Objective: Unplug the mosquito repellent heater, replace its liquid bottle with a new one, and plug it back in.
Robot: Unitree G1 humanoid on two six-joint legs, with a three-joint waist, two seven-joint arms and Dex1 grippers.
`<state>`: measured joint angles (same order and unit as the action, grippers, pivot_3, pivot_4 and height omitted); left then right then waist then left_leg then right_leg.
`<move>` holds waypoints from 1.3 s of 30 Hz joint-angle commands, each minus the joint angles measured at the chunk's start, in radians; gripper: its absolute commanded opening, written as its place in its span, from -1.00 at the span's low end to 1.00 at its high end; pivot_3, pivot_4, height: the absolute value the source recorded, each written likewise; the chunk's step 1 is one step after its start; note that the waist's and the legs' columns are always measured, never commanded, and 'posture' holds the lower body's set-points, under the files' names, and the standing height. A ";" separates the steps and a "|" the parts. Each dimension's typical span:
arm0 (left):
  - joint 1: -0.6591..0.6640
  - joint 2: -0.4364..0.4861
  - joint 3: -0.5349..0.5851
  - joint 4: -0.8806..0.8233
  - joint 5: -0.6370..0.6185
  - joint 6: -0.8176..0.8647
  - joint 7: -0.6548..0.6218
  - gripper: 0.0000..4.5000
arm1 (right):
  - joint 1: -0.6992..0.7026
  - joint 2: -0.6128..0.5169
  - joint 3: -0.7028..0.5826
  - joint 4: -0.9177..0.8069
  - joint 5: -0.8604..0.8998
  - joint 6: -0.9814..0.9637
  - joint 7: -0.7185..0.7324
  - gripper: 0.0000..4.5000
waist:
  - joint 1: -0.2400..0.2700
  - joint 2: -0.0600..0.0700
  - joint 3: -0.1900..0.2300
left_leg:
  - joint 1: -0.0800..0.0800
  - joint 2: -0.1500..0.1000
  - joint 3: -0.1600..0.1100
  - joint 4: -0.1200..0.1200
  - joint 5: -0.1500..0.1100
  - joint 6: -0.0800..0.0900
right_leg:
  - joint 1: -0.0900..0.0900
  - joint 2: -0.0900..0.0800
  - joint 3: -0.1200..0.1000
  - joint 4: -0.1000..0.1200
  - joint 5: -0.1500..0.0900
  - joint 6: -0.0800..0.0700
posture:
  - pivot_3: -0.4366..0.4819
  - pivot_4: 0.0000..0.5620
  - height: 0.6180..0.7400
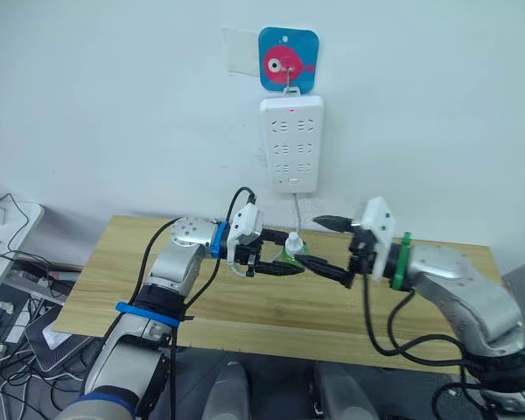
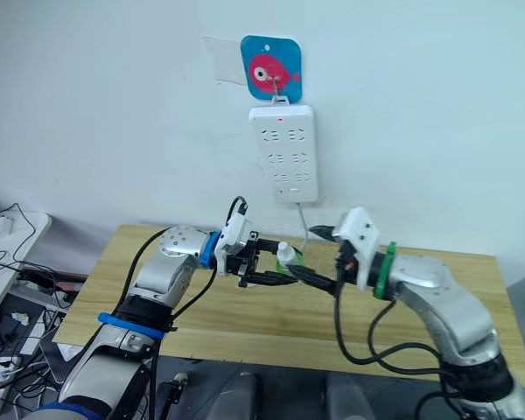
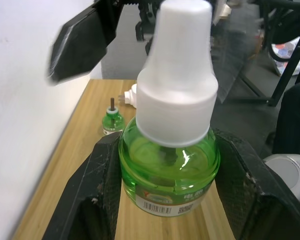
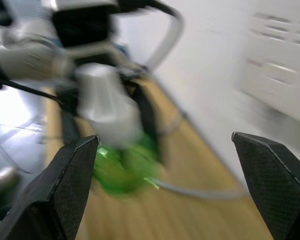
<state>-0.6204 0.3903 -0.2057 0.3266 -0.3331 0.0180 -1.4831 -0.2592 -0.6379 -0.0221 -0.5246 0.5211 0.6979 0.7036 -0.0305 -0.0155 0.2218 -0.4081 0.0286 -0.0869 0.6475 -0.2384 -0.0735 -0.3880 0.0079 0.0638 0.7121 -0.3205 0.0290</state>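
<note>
Left wrist view: left gripper (image 3: 165, 200) clamps new green bottle (image 3: 167, 170); right gripper (image 1: 328, 245) wide open, empty at cap (image 3: 177, 70); heater (image 3: 131, 96) far on table (image 1: 245, 306). Cap twist may spin bottle loose

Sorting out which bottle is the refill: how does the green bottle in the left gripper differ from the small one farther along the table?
The held bottle wears a white cap; the far bottle is uncapped, its dark wick bare. The held one sits between the left gripper fingers; the far one stands free on the table beside the heater. Both are green.
</note>
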 commanded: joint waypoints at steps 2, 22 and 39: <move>-0.016 -0.002 0.010 0.000 -0.009 -0.020 -0.017 -0.01 | 0.015 -0.040 -0.039 -0.064 0.110 0.047 0.069 0.98 | -0.006 0.000 0.000 | 0.001 0.000 0.000 0.000 0.000 0.000 | 0.000 0.001 0.000 0.000 0.000 0.000 | -0.03 -0.41 1.00; -0.025 0.001 0.000 0.005 -0.002 -0.023 -0.046 -0.01 | -0.140 0.155 0.137 -0.065 0.160 0.095 -0.082 0.45 | -0.017 0.000 0.000 | 0.001 0.001 0.000 -0.001 0.001 0.002 | 0.000 0.001 0.000 0.002 0.000 0.000 | -0.02 -0.39 1.00; -0.009 0.011 0.002 0.003 0.004 -0.028 -0.047 -0.01 | -0.216 0.184 0.012 -0.121 0.262 0.091 -0.151 -0.88 | -0.016 0.000 0.000 | 0.001 0.001 0.000 -0.001 0.001 0.002 | 0.000 0.001 0.000 0.002 0.000 0.000 | 0.01 -0.41 1.00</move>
<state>-0.6271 0.3944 -0.2095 0.3497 -0.3273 0.0100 -1.5241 -0.4272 -0.4623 0.0778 -0.5892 0.7330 0.7992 0.5983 -0.0469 -0.0155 0.2218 -0.4067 0.0294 -0.0870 0.6468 -0.2371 -0.0714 -0.3882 0.0090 0.0644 0.7140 -0.3203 0.0286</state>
